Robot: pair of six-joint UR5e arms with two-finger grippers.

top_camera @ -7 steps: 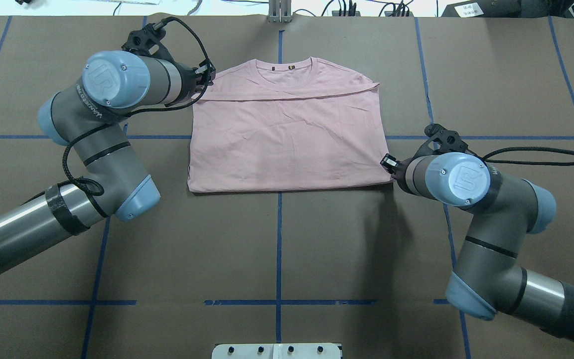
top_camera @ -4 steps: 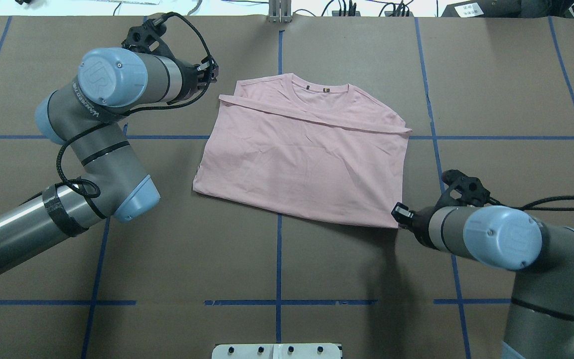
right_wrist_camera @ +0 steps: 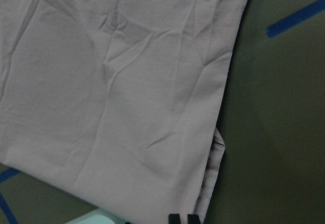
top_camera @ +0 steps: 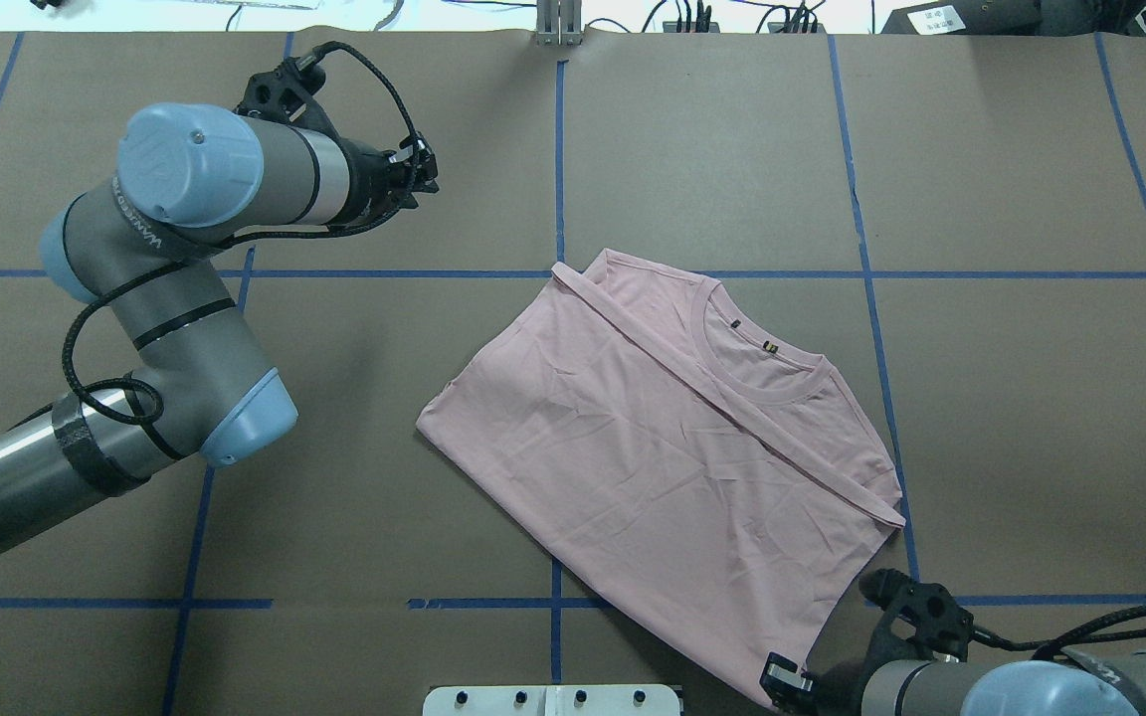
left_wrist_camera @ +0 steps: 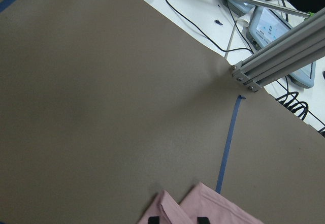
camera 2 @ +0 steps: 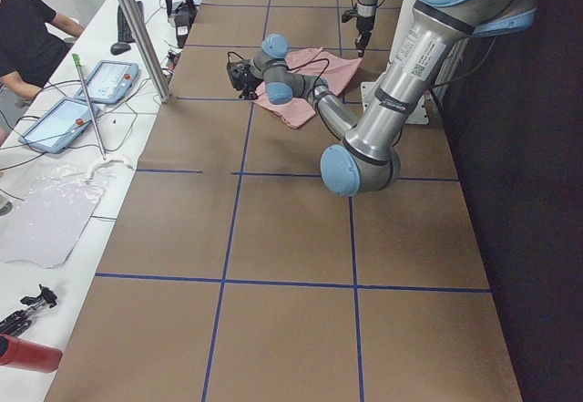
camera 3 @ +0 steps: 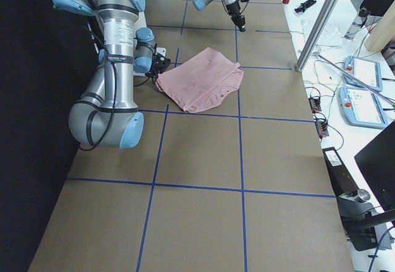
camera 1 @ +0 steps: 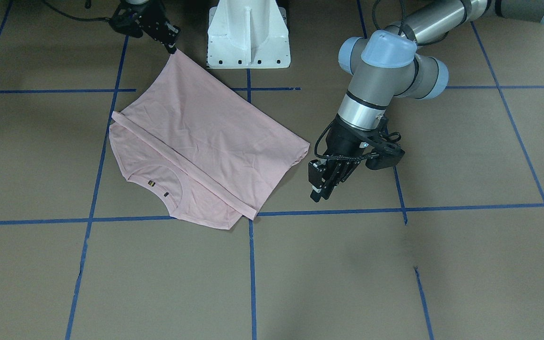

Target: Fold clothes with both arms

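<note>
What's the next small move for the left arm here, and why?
Probably bring the left pincer over to the free hem corner of the T-shirt and lower onto it. It is open and clear of the cloth, while the right pincer is shut on the other hem corner, and the shirt lies skewed to the blue grid. Two held corners would let both arms fold it.
</note>
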